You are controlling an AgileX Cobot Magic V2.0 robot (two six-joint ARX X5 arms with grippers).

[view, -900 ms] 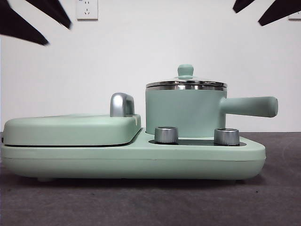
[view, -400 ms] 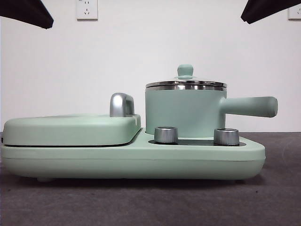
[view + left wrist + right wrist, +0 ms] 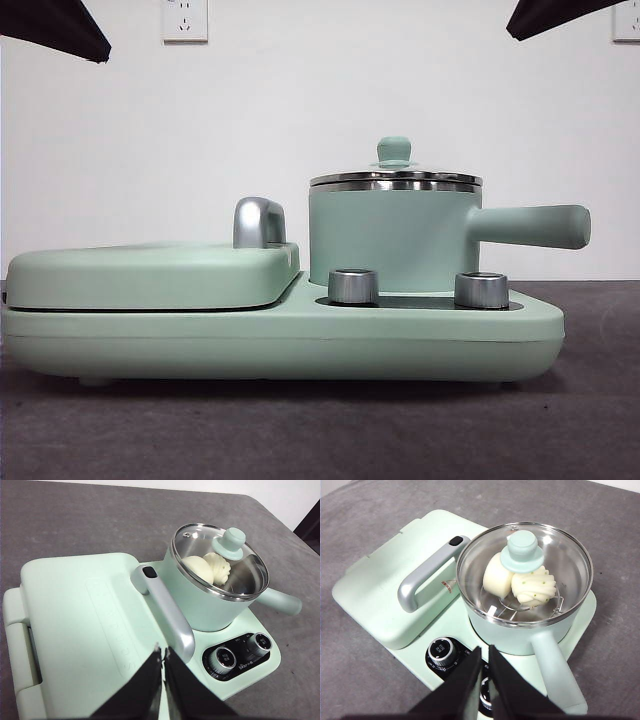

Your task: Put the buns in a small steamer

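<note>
You'll find both buns, the smooth bun (image 3: 497,576) and the ridged bun (image 3: 534,588) at its 3 o'clock, on the rack inside the small steamer (image 3: 525,615), glass lid (image 3: 219,560) on. They're probably soft; grip lightly at the sides. Left gripper (image 3: 162,655) and right gripper (image 3: 484,656) are pinched closed, empty
</note>
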